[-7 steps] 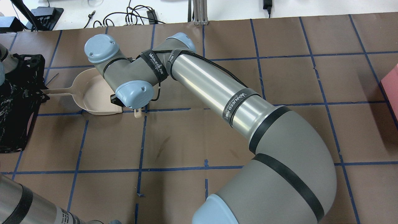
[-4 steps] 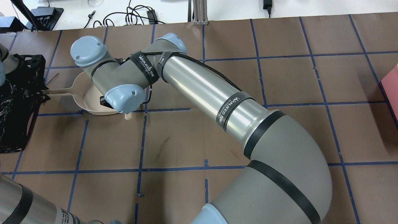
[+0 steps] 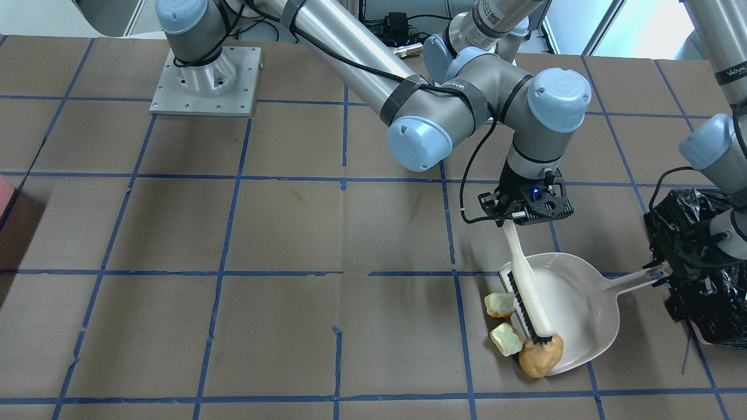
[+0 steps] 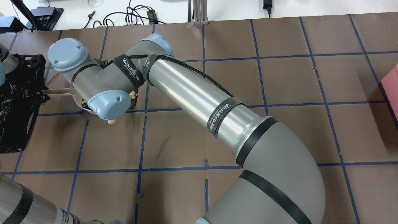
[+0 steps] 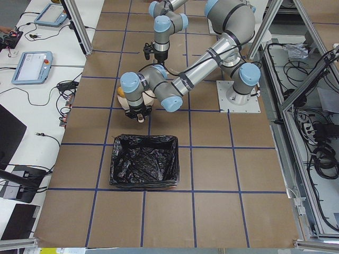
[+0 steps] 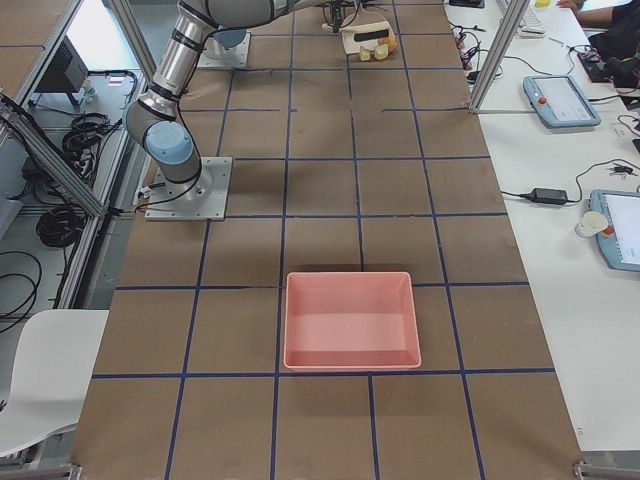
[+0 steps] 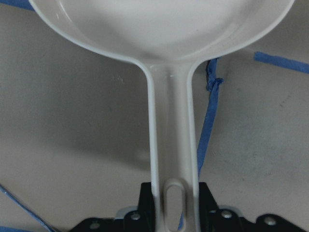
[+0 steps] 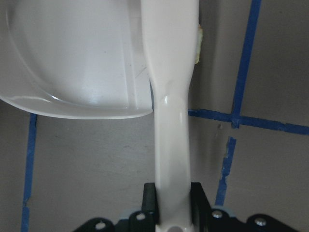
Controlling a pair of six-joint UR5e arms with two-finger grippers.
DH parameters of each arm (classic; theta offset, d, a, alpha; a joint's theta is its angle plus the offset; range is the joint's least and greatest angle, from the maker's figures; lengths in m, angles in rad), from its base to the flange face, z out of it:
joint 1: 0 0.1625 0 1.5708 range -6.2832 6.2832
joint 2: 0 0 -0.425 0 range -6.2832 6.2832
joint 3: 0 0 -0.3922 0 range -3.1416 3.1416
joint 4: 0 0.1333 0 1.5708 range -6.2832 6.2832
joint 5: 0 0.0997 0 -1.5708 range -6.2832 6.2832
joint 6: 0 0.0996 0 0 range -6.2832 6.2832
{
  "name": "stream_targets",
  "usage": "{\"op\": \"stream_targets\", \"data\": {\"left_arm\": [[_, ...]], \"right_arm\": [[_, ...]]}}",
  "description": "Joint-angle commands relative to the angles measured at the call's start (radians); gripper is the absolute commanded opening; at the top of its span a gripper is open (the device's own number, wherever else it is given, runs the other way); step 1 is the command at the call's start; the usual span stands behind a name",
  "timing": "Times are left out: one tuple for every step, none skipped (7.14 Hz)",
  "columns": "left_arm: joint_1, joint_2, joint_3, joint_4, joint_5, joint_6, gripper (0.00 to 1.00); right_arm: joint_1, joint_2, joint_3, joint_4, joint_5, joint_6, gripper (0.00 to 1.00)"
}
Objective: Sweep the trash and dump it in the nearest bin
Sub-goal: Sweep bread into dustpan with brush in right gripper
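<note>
Brush (image 3: pixel 527 283) bristles hover above the orange lump (image 3: pixel 541 357) at the dustpan (image 3: pixel 578 303) lip, lower right of the front view, two pale chunks (image 3: pixel 501 304) just left of the brush. Meanwhile the right gripper (image 8: pixel 173 203) pinches the brush handle and the left gripper (image 7: pixel 174 200) clamps the dustpan handle, beside the black-lined bin (image 3: pixel 700 291).

The right arm (image 4: pixel 102 77) has swept the brush (image 4: pixel 111 122) across the dustpan (image 4: pixel 59 91) toward the bin (image 4: pixel 15 118).

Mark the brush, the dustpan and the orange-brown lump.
brush (image 3: pixel 530 286), exterior front-facing view, middle of its white handle.
dustpan (image 3: pixel 578 303), exterior front-facing view, bare pan floor.
orange-brown lump (image 3: pixel 540 359), exterior front-facing view, its centre.
</note>
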State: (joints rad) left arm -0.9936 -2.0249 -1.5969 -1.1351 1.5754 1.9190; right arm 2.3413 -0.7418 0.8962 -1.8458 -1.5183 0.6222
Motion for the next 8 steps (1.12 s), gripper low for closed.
{"op": "stream_targets", "data": {"left_arm": [[0.000,0.000,-0.002,0.000,0.000,-0.002,0.05],[0.001,0.000,-0.003,0.000,0.000,-0.002,0.05],[0.000,0.002,-0.003,0.000,0.000,-0.002,0.05],[0.001,0.002,-0.003,0.000,0.000,-0.002,0.05],[0.001,0.002,-0.003,0.000,0.000,0.000,0.05],[0.000,0.002,-0.003,0.000,0.000,-0.002,0.05],[0.000,0.002,-0.003,0.000,0.002,-0.002,0.05],[0.001,0.003,-0.003,0.000,0.000,-0.002,0.05]], "right_arm": [[-0.043,-0.046,0.010,0.013,-0.014,-0.072,0.10],[-0.090,-0.063,0.021,0.036,-0.023,-0.125,0.10],[-0.130,-0.054,0.033,0.031,-0.048,-0.203,0.10],[-0.143,-0.025,0.035,0.024,-0.052,-0.222,0.10],[-0.143,-0.002,0.035,0.034,-0.075,-0.223,0.10],[-0.143,0.013,0.036,0.036,-0.079,-0.225,0.10],[-0.134,0.013,0.032,0.039,-0.079,-0.225,0.10],[-0.117,0.015,0.032,0.042,-0.080,-0.225,0.11]]}}
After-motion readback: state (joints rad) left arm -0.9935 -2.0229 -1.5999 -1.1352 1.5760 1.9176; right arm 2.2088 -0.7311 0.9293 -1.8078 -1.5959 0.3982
